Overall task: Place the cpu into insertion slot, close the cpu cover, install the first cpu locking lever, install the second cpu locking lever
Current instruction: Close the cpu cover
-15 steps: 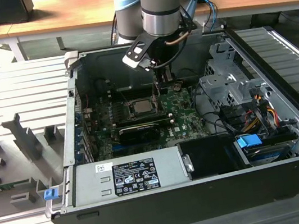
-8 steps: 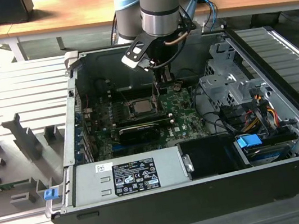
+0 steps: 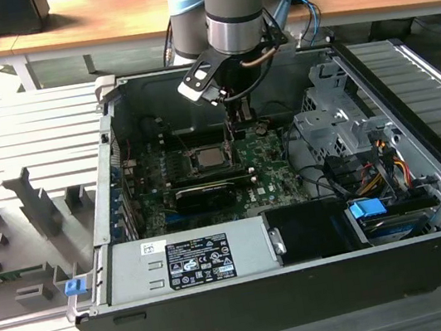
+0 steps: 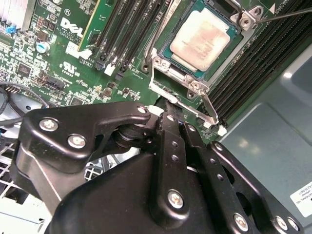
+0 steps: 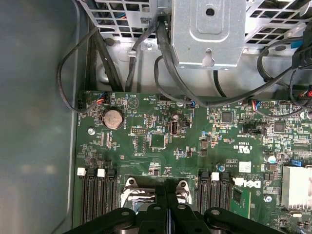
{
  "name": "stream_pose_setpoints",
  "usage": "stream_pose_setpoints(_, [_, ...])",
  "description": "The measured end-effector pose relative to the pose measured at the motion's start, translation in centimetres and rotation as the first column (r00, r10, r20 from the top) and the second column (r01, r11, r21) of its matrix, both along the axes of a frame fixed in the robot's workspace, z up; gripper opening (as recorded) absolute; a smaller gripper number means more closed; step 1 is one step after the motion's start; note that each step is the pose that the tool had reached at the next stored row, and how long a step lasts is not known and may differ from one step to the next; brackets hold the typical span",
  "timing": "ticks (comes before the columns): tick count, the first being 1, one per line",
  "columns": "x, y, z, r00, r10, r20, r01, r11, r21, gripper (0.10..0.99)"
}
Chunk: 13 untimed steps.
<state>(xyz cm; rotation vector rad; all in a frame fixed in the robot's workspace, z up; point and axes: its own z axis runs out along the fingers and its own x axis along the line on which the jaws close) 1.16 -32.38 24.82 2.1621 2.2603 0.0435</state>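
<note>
Cpu point(image 4: 202, 39) seated in slot point(image 4: 222, 58), cover point(image 4: 246, 18) up. Pincer point(image 4: 168, 105) narrow, fingers together, at cpu's 1 o'clock in exterior view, tip just beside lever point(image 4: 209, 107).

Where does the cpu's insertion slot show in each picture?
Exterior view: insertion slot beside the claw tip.
Second wrist view: insertion slot just beyond the claw, holding the cpu.
First wrist view: its metal rim at the claw.
Shared landmark: black memory slots flanking it.

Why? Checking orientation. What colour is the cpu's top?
Pale silver-beige cpu, best in the second wrist view.
</note>
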Motion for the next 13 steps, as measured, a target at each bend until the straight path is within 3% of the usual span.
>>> stream_pose_setpoints(4, [-1.32, 0.0, -0.12, 1.0, 0.0, 0.0, 0.0, 1.0, 0.0, 0.106])
stream_pose_setpoints(13, [-1.57, 0.0, -0.19, 1.0, 0.0, 0.0, 0.0, 1.0, 0.0, 0.106])
